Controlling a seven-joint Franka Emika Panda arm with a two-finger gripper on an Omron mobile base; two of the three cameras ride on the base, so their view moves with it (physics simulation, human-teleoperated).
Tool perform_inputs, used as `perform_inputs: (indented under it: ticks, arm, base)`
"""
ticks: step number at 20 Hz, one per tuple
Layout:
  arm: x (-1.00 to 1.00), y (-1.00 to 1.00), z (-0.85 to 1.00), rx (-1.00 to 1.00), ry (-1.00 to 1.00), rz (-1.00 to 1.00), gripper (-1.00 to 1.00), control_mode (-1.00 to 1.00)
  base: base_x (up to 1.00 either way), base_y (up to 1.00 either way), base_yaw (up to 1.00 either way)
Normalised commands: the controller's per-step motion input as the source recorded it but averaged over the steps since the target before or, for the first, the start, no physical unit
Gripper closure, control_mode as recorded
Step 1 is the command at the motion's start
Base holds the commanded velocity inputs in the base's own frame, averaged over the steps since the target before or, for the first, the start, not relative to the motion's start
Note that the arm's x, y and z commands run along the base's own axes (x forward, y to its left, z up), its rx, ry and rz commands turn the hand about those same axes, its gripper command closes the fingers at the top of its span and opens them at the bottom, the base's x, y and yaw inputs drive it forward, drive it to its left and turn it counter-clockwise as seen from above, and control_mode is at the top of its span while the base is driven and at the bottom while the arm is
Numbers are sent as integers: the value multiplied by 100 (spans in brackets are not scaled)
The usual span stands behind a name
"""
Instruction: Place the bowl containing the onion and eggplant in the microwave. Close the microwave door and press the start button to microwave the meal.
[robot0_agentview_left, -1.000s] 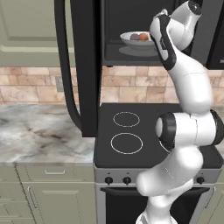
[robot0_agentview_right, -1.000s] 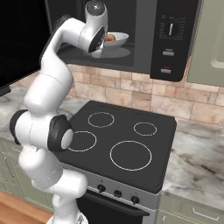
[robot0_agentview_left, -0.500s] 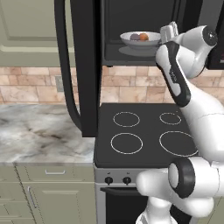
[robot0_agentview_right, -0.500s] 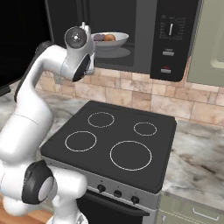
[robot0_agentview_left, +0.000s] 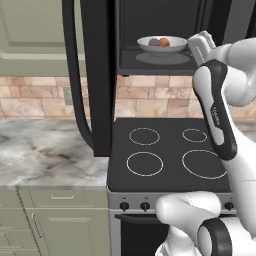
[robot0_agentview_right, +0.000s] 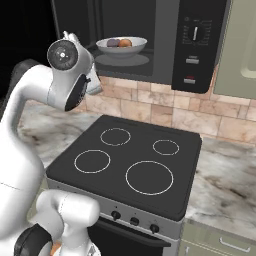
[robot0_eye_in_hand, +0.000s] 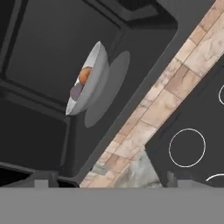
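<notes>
Marbled worktop (robot0_agentview_left: 45, 150) and black stovetop (robot0_agentview_left: 170, 155) are lying below the microwave (robot0_agentview_right: 165, 35), where the bowl (robot0_agentview_left: 162, 45) is sitting in the cavity at 12 o'clock, holding the onion (robot0_agentview_left: 164, 42) and eggplant (robot0_agentview_left: 154, 42). Hand (robot0_agentview_left: 200, 45) is hovering released, grasping nothing, just at 3 o'clock of the bowl. Microwave door (robot0_agentview_left: 97, 75) is standing wide open; risk: the elbow catching the stovetop while swinging around it. Fingertips are cropped; the eggplant's cap is unreadable.
</notes>
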Motion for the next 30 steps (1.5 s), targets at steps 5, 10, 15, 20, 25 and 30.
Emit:
perform_inputs:
  ticks: [5,10,15,20,25,30]
  arm:
    - [-87,0,40,-55,4,19,-100,-100]
    - [-68,-8,11,-55,3,27,-100,-100]
    - [-52,0,-1,-49,0,31,-100,-100]
    - [-37,0,0,-57,0,32,-100,-100]
    - [-41,6,-31,-56,-1,29,-100,-100]
    - [-30,27,-61,-57,-1,21,-100,-100]
  base:
    - [0,0,0]
    - [0,0,0]
    - [0,0,0]
    - [0,0,0]
    - [0,0,0]
    - [0,0,0]
